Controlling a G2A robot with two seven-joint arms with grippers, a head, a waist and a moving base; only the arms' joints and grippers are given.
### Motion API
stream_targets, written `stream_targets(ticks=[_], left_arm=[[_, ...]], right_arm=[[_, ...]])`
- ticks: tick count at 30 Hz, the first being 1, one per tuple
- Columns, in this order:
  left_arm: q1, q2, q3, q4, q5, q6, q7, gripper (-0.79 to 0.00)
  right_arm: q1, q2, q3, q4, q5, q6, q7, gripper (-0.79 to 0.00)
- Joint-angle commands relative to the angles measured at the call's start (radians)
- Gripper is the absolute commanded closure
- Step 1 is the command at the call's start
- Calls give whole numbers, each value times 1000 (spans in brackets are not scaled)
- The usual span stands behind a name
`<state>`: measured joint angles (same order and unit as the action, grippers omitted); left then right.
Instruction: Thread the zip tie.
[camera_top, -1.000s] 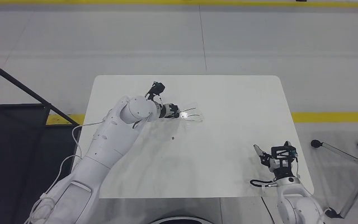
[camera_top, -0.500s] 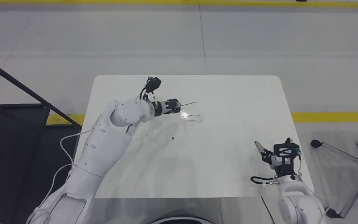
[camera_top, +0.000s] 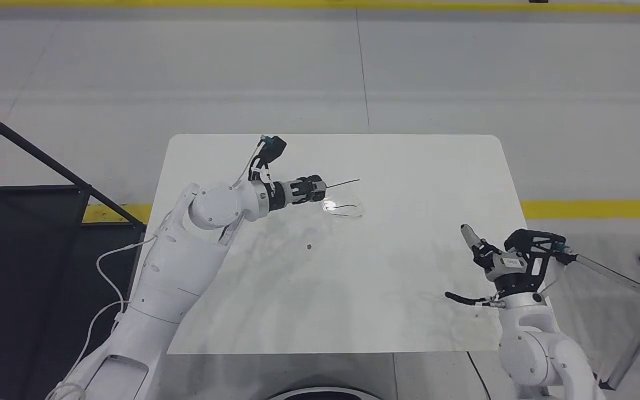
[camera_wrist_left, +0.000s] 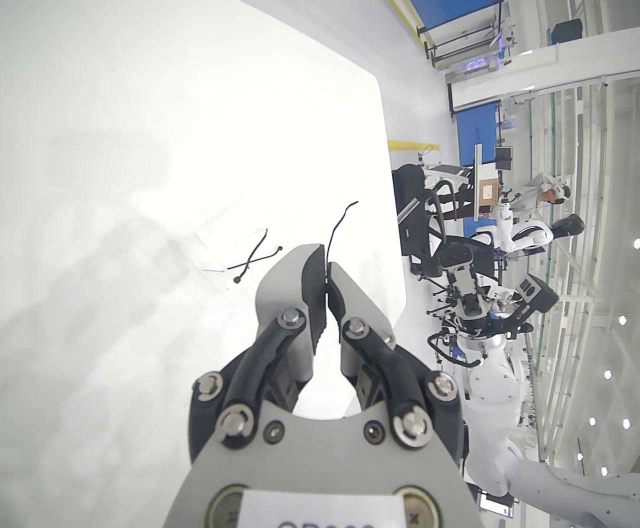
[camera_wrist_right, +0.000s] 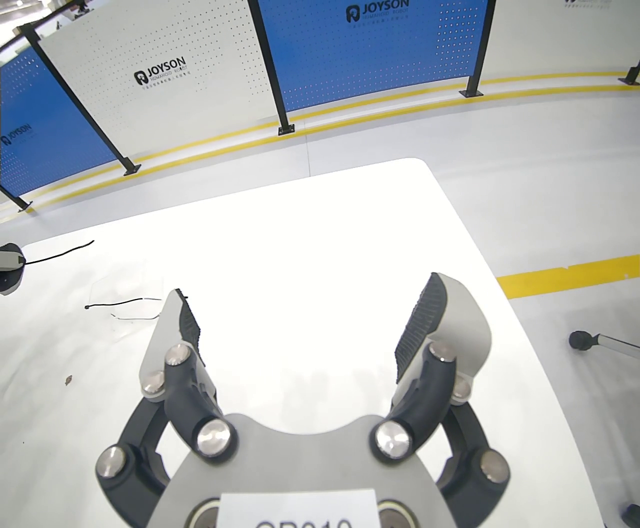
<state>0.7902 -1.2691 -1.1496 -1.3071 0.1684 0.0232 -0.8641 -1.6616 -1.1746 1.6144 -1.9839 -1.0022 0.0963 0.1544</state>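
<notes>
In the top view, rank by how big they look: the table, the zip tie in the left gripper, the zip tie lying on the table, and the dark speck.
1. table
2. held zip tie and lying zip tie: alike in length, and the left gripper hides part of the held one, so unranked
3. dark speck

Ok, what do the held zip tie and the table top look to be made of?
The zip tie in the left claw: thin black strand, curving freely, likely flexible plastic. The table: smooth white top with a soft sheen, probably laminate.
</notes>
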Motion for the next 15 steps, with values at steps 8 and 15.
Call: stream_targets(ticks=[8,15], left_arm=[[15,0,-1,-12,-23,-20,11,0],[-29,-9,41,-10,-54,-112,-25,0]], right_arm=[[-3,-1,-6,1,9,-20,1,-785],[22,-9,-18,-2,317,-141,71,-785]])
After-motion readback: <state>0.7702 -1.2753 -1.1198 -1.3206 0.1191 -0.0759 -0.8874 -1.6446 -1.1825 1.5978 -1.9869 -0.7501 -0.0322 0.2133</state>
